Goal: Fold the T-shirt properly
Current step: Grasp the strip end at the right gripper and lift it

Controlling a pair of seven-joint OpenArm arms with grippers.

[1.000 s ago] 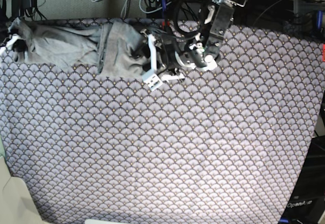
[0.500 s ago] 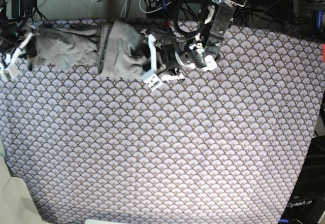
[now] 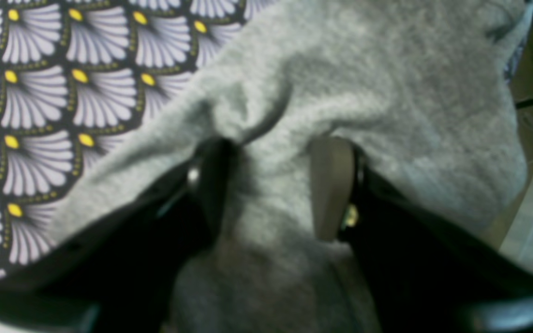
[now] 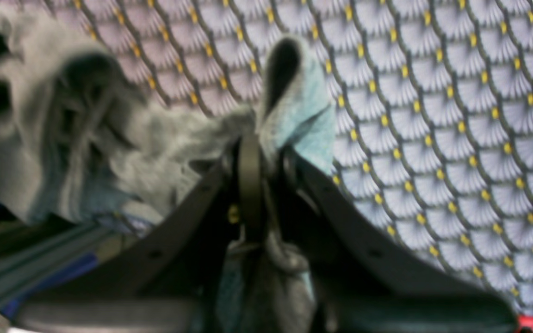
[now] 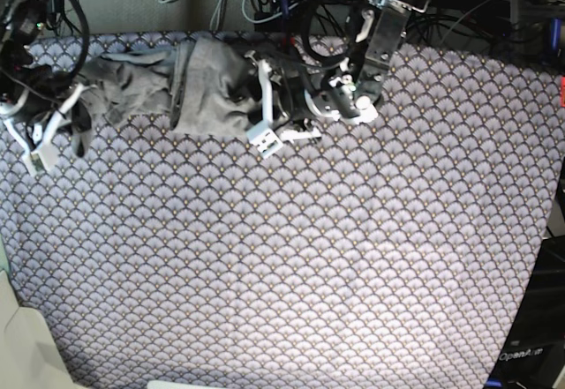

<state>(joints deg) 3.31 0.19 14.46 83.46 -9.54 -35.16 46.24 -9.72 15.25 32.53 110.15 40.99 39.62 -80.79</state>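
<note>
Left wrist view: the left gripper point(image 3: 271, 185) has its jaws set partly apart with a thick bunch of the T-shirt point(image 3: 363, 83) filling the gap between them. Both fingers press into the grey knit, so it reads as a grip on a bulky gather, likely to anchor that end. The tablecloth point(image 3: 40, 92) shows at upper left.

Right wrist view: the right gripper point(image 4: 266, 171) is pressed nearly together on a thin edge of the T-shirt point(image 4: 294, 111), which stands up as a small loop above the fingertips. The rest of the cloth trails off, blurred, to the left, raised off the tablecloth point(image 4: 433, 115). A narrow pinch suits a hem or sleeve edge; which edge cannot be told.

Base view: the T-shirt point(image 5: 207, 85) lies bunched along the far edge of the tablecloth point(image 5: 291, 265), stretched between the right gripper point(image 5: 53, 129) at the image left and the left gripper point(image 5: 265, 111) near centre. Judgement: the arms hold opposite ends and the right one is bringing its end in toward the left to fold the shirt over.
</note>
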